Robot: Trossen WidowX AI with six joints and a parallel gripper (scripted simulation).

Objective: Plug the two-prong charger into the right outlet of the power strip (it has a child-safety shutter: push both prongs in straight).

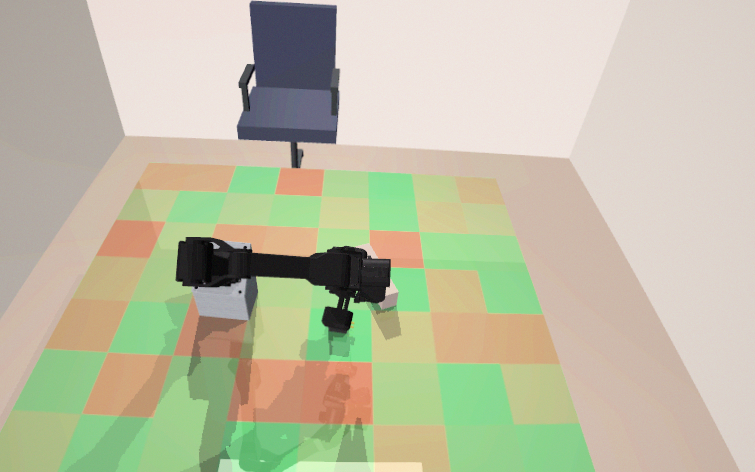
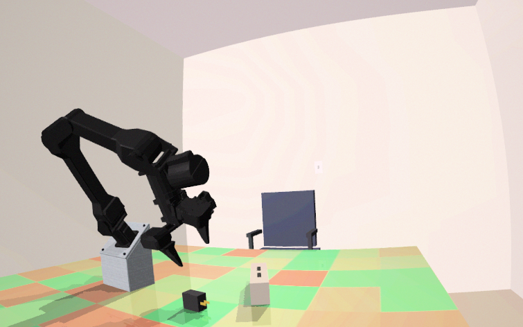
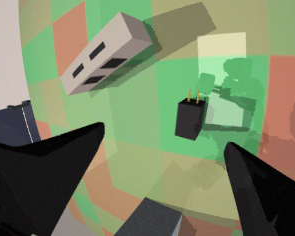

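The black charger (image 2: 193,300) (image 3: 190,120) lies on the tiled table top. Its two gold prongs point toward the far end in the wrist view; in the top view only the prongs (image 1: 352,324) peek out beside a finger. The pale power strip (image 1: 389,300) (image 2: 260,293) (image 3: 110,35) stands beyond the prong side, turned at an angle, with several dark slots. The arm covers much of it in the top view. My gripper (image 2: 194,254) (image 3: 165,138) is open and empty, above the table. In the wrist view, the charger appears between the fingertips sideways, nearer the right finger and ahead of both.
The grey arm base (image 1: 224,301) (image 2: 128,269) (image 3: 150,220) stands behind the charger, on the side away from the strip. A blue office chair (image 1: 292,111) (image 2: 288,219) stands beyond the table's far edge. Shadows of the arm fall across the coloured tiles.
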